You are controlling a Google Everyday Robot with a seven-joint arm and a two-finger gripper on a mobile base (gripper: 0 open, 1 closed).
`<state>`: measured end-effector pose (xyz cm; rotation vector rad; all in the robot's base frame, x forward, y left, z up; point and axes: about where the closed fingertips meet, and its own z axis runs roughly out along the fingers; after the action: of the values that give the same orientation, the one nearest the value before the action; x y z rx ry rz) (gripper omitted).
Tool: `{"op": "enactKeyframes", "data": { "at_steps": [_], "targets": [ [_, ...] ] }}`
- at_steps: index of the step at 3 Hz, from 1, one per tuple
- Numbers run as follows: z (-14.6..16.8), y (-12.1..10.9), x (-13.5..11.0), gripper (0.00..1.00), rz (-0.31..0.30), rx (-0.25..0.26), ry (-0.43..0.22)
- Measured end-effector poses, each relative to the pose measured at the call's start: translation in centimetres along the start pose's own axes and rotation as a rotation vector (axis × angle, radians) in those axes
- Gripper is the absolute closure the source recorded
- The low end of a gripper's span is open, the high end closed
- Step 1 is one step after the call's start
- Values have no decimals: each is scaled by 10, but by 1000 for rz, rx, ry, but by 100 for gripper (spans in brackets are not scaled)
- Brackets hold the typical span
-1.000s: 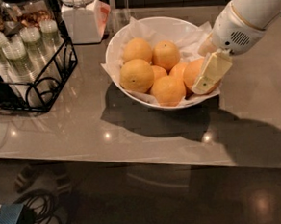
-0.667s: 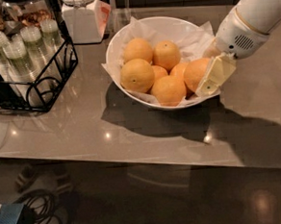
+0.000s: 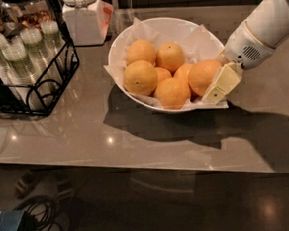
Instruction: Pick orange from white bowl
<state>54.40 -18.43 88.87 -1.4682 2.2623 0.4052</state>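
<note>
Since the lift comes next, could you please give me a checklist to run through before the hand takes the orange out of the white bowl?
1. Hand at the orange: ok, it rests against the fruit's right side, at the right rim of the white bowl.
2. Hold secure: not ok, though how wide the gripper is open cannot be told, the fruit's far side is hidden.
3. Neighbours free: not ok, another orange sits against it.
4. Paper liner clear: not ok, it lies right by the hand at the rim.
5. Jar and wire rack out of the way: ok, both stand left of the bowl.
</note>
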Motion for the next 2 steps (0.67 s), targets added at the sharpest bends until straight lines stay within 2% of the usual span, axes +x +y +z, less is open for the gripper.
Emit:
{"op": "enactKeyframes", "data": {
  "at_steps": [1, 2],
  "targets": [
    [-1, 0, -1, 44, 0, -1, -9],
    [-6, 1, -4, 67, -5, 7, -35]
  ]
}}
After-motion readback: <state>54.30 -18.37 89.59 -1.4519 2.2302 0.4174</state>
